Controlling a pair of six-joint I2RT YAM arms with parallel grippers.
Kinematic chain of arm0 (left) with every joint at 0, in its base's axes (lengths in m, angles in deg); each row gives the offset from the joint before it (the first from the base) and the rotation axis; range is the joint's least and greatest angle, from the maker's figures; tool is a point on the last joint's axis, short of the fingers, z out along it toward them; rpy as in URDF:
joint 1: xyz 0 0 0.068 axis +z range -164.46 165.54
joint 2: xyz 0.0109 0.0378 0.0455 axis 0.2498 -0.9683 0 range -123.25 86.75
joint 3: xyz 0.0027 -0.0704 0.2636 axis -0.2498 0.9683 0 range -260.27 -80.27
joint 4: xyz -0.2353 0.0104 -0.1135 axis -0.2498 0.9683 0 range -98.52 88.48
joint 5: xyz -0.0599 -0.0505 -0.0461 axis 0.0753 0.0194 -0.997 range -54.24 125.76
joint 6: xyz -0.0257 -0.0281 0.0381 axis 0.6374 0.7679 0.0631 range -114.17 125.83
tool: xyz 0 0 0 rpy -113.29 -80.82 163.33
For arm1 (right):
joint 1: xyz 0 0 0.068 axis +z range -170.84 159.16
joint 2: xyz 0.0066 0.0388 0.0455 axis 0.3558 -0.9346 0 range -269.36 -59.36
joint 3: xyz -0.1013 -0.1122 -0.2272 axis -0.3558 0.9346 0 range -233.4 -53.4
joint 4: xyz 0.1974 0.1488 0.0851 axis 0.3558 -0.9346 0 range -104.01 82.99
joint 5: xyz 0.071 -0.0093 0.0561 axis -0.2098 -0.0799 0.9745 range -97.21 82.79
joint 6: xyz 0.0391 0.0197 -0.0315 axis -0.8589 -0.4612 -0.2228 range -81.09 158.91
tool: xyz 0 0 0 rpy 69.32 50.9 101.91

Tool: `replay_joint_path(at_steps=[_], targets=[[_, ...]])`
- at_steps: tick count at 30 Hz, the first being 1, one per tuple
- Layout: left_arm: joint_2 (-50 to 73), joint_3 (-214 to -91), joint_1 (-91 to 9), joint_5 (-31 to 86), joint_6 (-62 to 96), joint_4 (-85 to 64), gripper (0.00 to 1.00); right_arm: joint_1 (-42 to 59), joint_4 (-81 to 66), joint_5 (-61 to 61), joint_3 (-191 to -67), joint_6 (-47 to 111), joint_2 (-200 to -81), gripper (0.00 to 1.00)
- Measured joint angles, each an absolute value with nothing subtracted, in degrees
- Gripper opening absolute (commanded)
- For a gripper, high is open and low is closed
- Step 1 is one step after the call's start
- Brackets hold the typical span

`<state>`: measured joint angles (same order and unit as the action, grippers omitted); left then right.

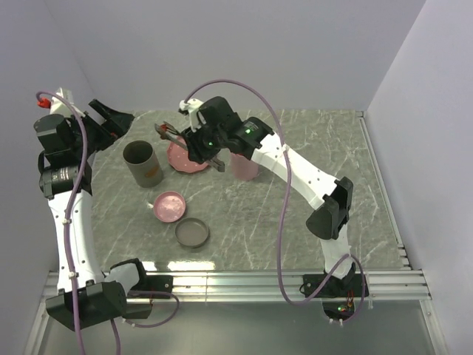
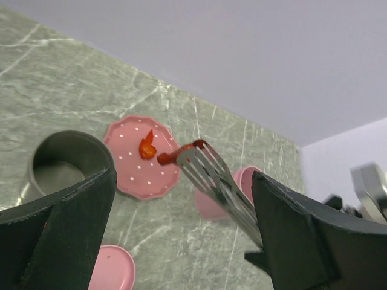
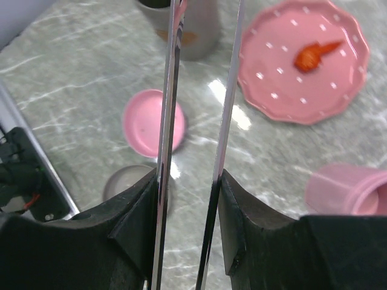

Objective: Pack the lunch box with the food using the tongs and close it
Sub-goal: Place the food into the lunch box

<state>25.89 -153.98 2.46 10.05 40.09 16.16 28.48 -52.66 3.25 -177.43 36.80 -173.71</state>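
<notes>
The silvery tongs (image 3: 171,109) run between my right gripper's (image 3: 187,181) fingers, which are shut on both arms. Their forked tips (image 2: 196,160) pinch a red-orange strip of food (image 2: 171,157) well clear of the pink dotted plate (image 2: 130,175). Another orange piece (image 3: 311,54) lies on the plate (image 3: 290,90). The open grey lunch box (image 1: 143,163) stands left of the plate (image 1: 185,159). Raised at the far left, my left gripper (image 1: 112,118) is open and empty.
A pink container (image 1: 244,167) stands right of the plate. A pink lid (image 1: 170,205) and a grey lid (image 1: 192,232) lie nearer the front. The metal rail (image 1: 244,279) runs along the near edge, and walls close in the back and sides.
</notes>
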Motion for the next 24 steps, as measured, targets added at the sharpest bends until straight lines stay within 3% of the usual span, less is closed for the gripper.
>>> replay_joint_path(at_steps=[11, 24], targets=[[25.19, -154.2, 8.69, 5.78, 41.25, 16.08, 0.99, 35.43, -51.96, 0.54, -185.12, 38.46, -175.44, 0.37], [25.01, -155.32, 13.63, 1.26, 40.93, 16.1, 0.99, 36.94, -49.06, -1.89, -188.07, 38.79, -184.64, 0.41]])
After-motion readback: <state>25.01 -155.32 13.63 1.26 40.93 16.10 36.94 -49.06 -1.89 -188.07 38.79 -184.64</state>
